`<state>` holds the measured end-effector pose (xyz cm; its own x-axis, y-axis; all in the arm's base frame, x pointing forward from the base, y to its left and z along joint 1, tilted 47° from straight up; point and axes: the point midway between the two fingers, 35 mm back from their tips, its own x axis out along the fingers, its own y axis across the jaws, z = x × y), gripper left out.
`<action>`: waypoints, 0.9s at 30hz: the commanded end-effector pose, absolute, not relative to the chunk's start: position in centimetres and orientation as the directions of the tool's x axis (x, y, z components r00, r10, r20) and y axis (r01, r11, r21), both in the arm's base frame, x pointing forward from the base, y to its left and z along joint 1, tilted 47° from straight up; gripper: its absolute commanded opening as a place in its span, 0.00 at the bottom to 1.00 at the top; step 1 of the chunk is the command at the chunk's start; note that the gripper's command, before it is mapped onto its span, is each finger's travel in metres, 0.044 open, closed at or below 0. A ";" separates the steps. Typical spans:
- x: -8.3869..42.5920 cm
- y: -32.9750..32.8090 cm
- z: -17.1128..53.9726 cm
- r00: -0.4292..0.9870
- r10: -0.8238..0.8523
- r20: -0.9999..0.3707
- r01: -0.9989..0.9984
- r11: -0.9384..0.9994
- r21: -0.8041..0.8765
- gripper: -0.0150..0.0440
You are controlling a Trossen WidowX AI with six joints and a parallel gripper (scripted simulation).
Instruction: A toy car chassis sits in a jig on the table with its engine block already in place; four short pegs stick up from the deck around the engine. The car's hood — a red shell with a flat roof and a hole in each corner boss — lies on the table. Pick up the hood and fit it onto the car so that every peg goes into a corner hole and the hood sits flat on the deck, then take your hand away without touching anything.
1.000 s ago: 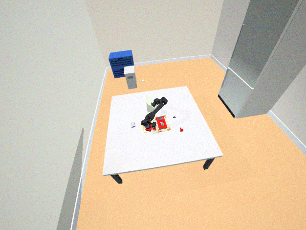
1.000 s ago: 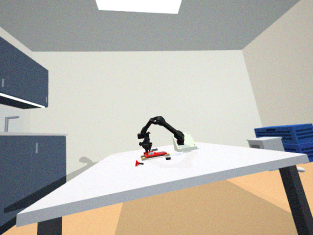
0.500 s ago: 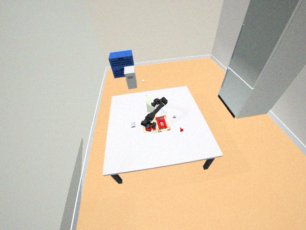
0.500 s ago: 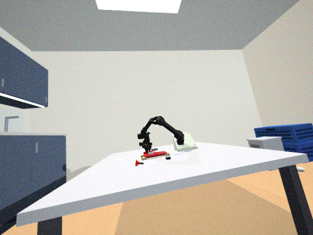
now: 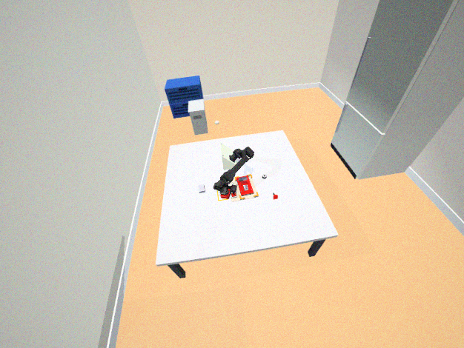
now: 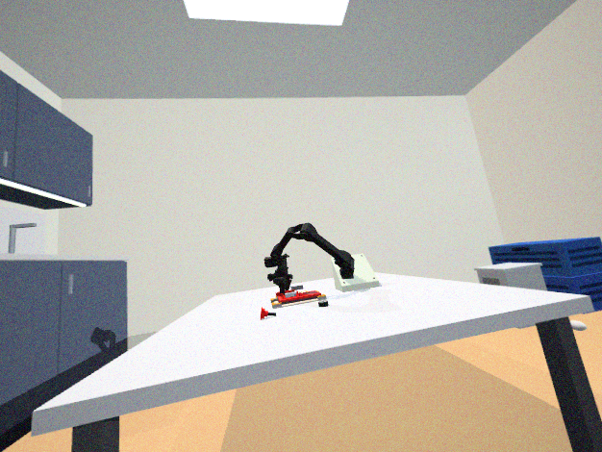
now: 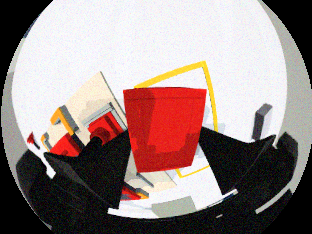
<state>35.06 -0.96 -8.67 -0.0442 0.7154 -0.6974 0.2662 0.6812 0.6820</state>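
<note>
The hood (image 5: 224, 196) (image 7: 165, 130), a red shell, lies by the yellow outline on the table, left of the jig. My gripper (image 7: 164, 131) is pointed down and shut on the hood, with a black finger against each side and no gap showing at the fingertips. Any gap under the hood is not visible. The red chassis (image 5: 245, 184) (image 6: 301, 295) sits in the cream jig with orange corners, and its grey engine block (image 6: 290, 294) shows on the deck. The pegs are too small to tell apart.
The yellow outline (image 7: 210, 90) surrounds the hood area. A small grey block (image 5: 201, 188) (image 7: 261, 122) stands left of it. A small red part (image 5: 275, 195) (image 6: 263, 313) and a dark wheel (image 5: 264, 176) (image 6: 323, 303) lie right of the jig. A pale green slanted panel (image 6: 362, 272) stands near the arm's base.
</note>
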 end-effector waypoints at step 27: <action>35.5 -6.6 -3.3 -0.045 0.712 -0.700 0.267 0.684 0.679 0.25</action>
<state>35.18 -5.67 -4.29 -0.0486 0.7176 -0.6947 0.2784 0.6777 0.6806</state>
